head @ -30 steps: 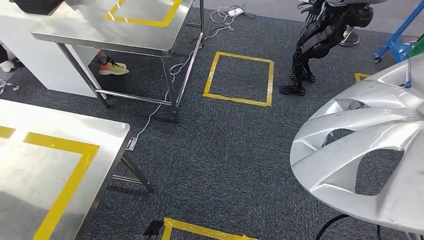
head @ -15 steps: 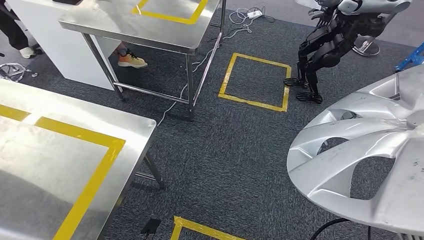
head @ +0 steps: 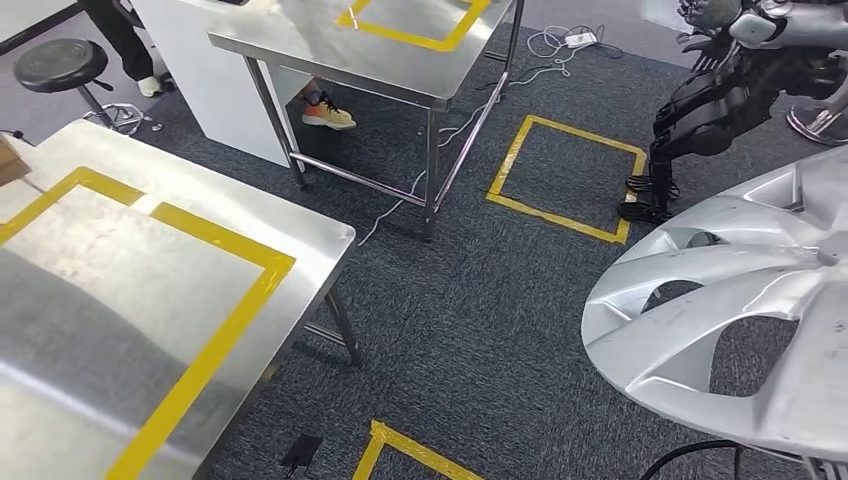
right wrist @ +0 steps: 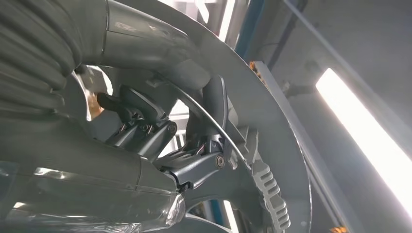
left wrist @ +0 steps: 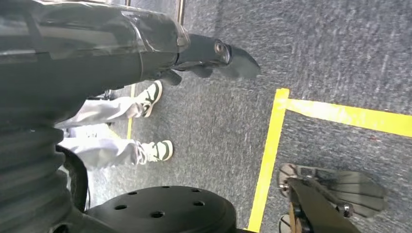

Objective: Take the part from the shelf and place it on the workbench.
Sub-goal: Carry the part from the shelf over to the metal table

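**Swinging toward the table**

Turning left, the camera is bringing the near table (head: 150, 290) further into frame than a second ago; the scene shift is the robot's own motion. The right robot hand (right wrist: 194, 155) is clamping its fingers (right wrist: 214, 111) over the rim of the silver part (head: 740, 310), carried over the floor, well apart from the table. The left robot hand (left wrist: 214, 53) is hanging with nothing in it, fingers looking loosely extended. Judging by this, carrying is under way; placing remains.

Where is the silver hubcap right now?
The silver hubcap is at the right of the head view, held up over the grey carpet by the right hand, to the right of the steel workbench and not yet above it.
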